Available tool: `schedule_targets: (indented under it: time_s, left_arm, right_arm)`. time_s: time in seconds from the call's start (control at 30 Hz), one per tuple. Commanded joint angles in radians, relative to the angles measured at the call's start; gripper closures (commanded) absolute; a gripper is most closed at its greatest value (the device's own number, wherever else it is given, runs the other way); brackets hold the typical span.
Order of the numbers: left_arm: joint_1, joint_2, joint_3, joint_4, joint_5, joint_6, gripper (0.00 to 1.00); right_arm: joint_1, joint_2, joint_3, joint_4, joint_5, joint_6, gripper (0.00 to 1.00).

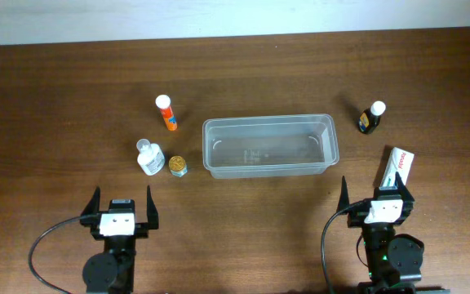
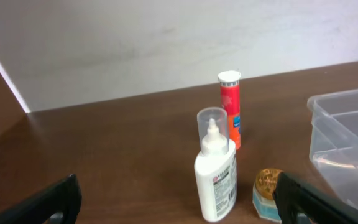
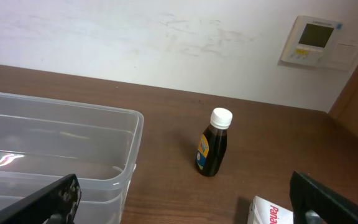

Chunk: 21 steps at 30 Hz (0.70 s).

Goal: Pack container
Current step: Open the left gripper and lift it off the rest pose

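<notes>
The clear plastic container (image 1: 269, 145) sits empty at the table's middle; it also shows in the left wrist view (image 2: 347, 140) and the right wrist view (image 3: 55, 149). An orange tube with a white cap (image 1: 166, 113) (image 2: 230, 107), a white squeeze bottle (image 1: 149, 158) (image 2: 215, 168) and a small gold-lidded jar (image 1: 178, 167) (image 2: 266, 193) stand left of it. A dark bottle with a white cap (image 1: 371, 118) (image 3: 214, 143) and a white box (image 1: 397, 167) (image 3: 272, 213) lie to its right. My left gripper (image 1: 121, 204) (image 2: 179, 208) and right gripper (image 1: 377, 196) (image 3: 185, 205) are open and empty near the front edge.
The wooden table (image 1: 72, 90) meets a white wall at the back. A wall thermostat (image 3: 316, 40) shows in the right wrist view.
</notes>
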Motion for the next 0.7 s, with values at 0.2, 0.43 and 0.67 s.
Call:
schedule_targets:
  time_s: [0.2, 0.43, 0.67]
  left_arm:
    - [0.006, -0.009, -0.002, 0.159, 0.447, 0.008, 0.01]
    - [0.006, -0.003, 0.124, 0.204, 0.484, -0.068, 0.01]
    - [0.006, 0.180, 0.531, -0.119, 0.371, -0.026, 0.01]
  right_arm:
    - [0.008, -0.007, -0.005, -0.008, 0.016, 0.015, 0.02]
    - [0.007, -0.007, -0.005, -0.007, 0.016, 0.016, 0.02]
    - [0.008, -0.007, -0.005, -0.008, 0.016, 0.016, 0.02]
